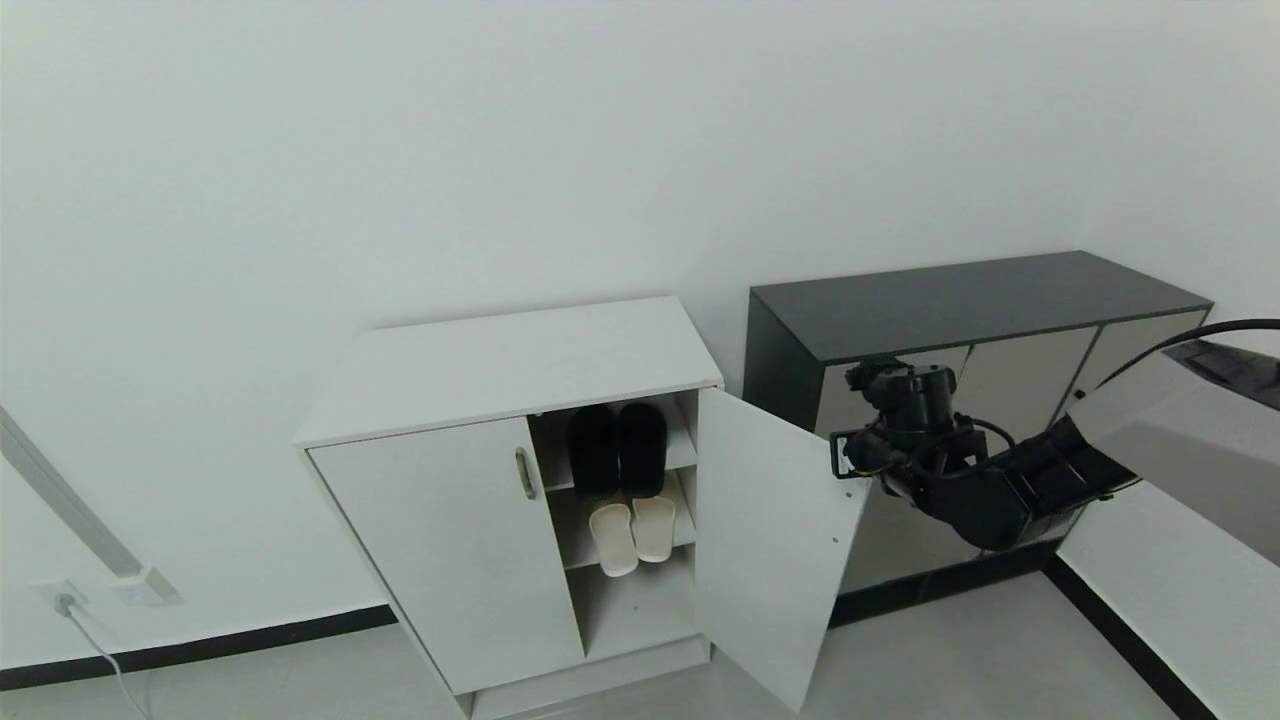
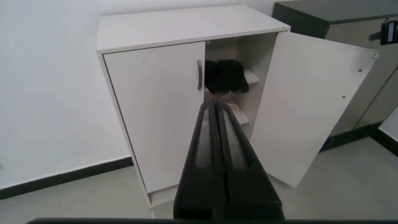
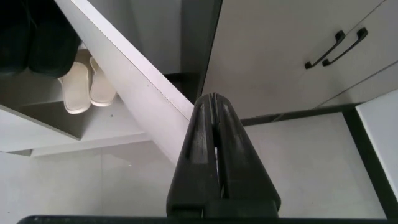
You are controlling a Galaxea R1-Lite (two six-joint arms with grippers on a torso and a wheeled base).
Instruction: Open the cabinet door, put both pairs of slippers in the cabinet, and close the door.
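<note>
In the white cabinet (image 1: 500,365), black slippers (image 1: 617,450) lie on the upper shelf (image 1: 683,442), white slippers (image 1: 632,535) on the shelf below (image 1: 578,530).

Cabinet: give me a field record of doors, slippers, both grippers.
cabinet: white, two doors
left door: shut
right door: open
black slippers: upper shelf, side by side
white slippers: shelf below
right gripper: shut, by right door's outer edge; contact unclear
left gripper: shut, set back, facing cabinet front
task left: close right door
</note>
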